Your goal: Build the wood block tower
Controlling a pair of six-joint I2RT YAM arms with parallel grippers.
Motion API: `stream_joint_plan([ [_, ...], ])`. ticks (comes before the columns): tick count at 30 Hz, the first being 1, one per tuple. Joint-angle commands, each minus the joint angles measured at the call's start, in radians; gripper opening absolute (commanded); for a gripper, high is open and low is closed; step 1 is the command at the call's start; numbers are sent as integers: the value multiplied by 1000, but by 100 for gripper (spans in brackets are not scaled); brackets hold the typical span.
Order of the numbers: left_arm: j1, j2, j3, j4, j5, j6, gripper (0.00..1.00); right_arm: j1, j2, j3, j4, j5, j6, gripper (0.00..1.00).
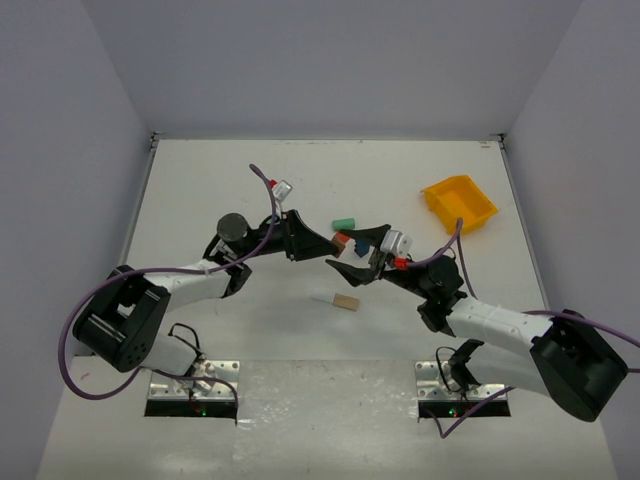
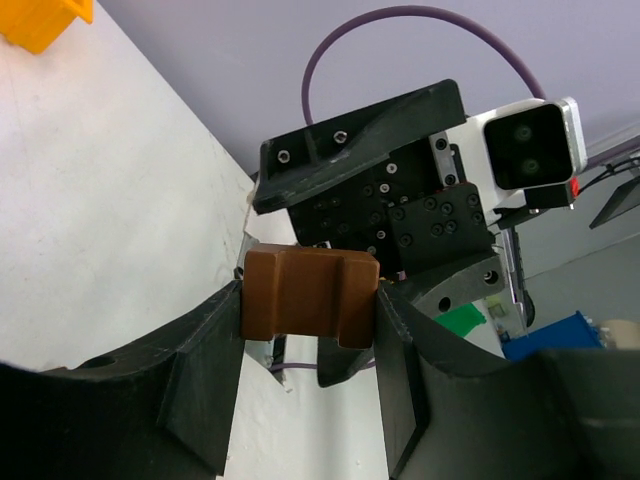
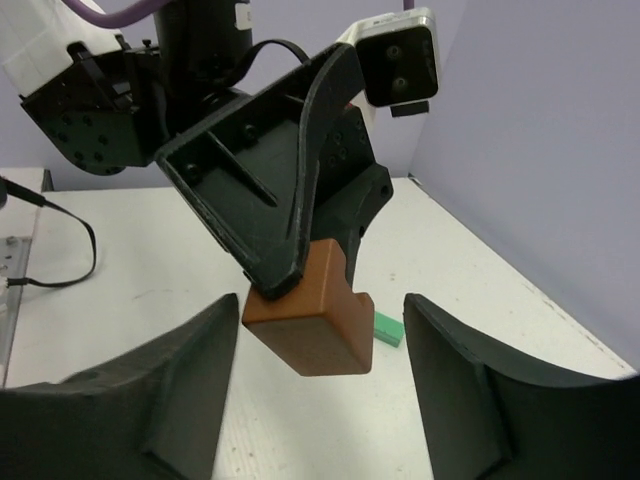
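Observation:
My left gripper (image 1: 337, 243) is shut on a brown notched block (image 2: 300, 292) and holds it above the table. In the right wrist view the same block (image 3: 318, 325) hangs from the left fingers (image 3: 285, 215). It sits in the gap of my right gripper (image 3: 322, 312) and touches neither finger. My right gripper (image 1: 351, 254) is open and faces the left one closely. A mint green block (image 1: 344, 222) lies on the table just behind them and also shows in the right wrist view (image 3: 387, 329). A small blue block (image 1: 358, 246) shows partly between the grippers. A light wooden block (image 1: 346, 302) lies nearer the arms.
A yellow plastic bin (image 1: 458, 203) stands at the back right, and its corner shows in the left wrist view (image 2: 45, 20). A purple cable (image 1: 262, 180) loops over the left arm. The enclosure walls bound the white table (image 1: 200, 190).

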Motion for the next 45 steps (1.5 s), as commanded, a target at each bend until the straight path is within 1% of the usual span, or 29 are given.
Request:
stream_joint_plan([
  [1,5,-23,-10,127,18,-28,0,0,-2,55,-8,28,-18,57],
  [3,4,-21,-10,128,16,-29,0,0,5,59,-9,28,-23,47],
  [6,5,-19,-11,130,18,-29,0,0,18,64,5,32,-26,25],
  [7,6,-19,-11,131,18,-29,0,-1,21,62,25,36,-26,20],
  [9,5,-19,-13,128,17,-26,0,-1,23,65,30,40,-26,15],
  [10,5,-20,-12,117,11,-18,18,0,22,73,24,71,-14,9],
  [11,5,-21,-10,103,3,-10,34,-1,18,85,-1,99,-7,7],
  [12,6,-24,-9,88,-3,11,41,0,3,118,-99,123,-5,6],
  [13,8,-27,-3,46,-9,31,55,-1,-13,150,-197,168,2,5],
  [14,11,-33,2,7,-28,53,69,-1,-26,189,-368,209,15,5],
  [15,15,-42,5,-27,-49,75,79,-1,-38,230,-542,243,29,5],
  [18,32,-69,15,-112,-95,144,98,-1,-51,346,-815,306,57,4],
  [19,46,-84,18,-163,-119,164,100,-1,-53,371,-920,342,72,3],
  [20,59,-95,24,-221,-139,196,100,-1,-59,382,-979,370,84,3],
  [21,70,-103,30,-242,-155,218,100,-1,-59,397,-1040,390,88,3],
  [23,108,-141,36,-330,-223,274,100,-1,-48,454,-1247,496,117,4],
  [24,119,-143,39,-365,-251,276,100,-1,-40,456,-1255,501,123,6],
  [26,145,-192,52,-473,-363,328,100,-6,-5,455,-1349,655,171,11],
  [27,151,-210,57,-500,-379,342,100,-12,9,448,-1370,690,190,10],
  [28,153,-216,63,-525,-383,358,100,-20,28,447,-1384,698,207,10],
  [29,162,-236,71,-559,-399,387,100,-28,53,454,-1435,693,225,7],
  [34,174,-290,57,-611,-455,450,100,-33,160,501,-1555,686,284,7],
  [36,181,-300,46,-627,-474,462,100,-32,189,501,-1573,686,297,7],
  [41,213,-329,17,-636,-489,475,100,-35,294,511,-1575,692,269,8],
  [45,227,-350,1,-636,-497,478,100,-34,384,529,-1536,679,240,8],
])
